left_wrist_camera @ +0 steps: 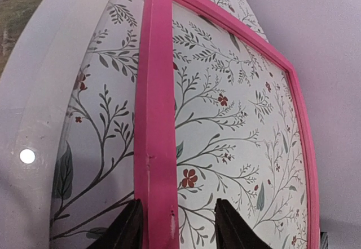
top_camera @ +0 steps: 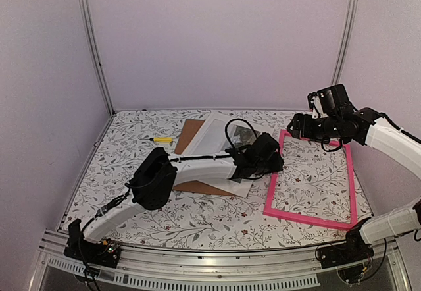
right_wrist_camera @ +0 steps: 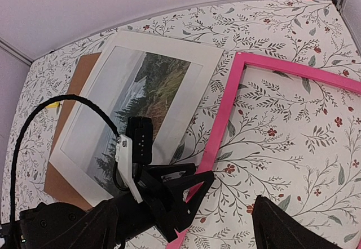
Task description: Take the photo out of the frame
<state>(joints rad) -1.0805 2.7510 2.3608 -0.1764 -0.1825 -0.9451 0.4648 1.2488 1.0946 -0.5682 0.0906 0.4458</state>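
Both sets of jaws stand apart. My left gripper straddles the frame's left rail, which runs near-to-far. The photo lies just left, and the right gripper hovers farther off.

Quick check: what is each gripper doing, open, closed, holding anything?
Left gripper: open, fingers either side of the frame edge, not clamped.
Right gripper: open, holding nothing.

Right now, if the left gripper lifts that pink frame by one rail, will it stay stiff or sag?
Probably stiff: the frame has straight, thin rails, so it should lift as one piece. Likely light, being an open border with the table showing through. Held on one rail by the left gripper, it may tilt.
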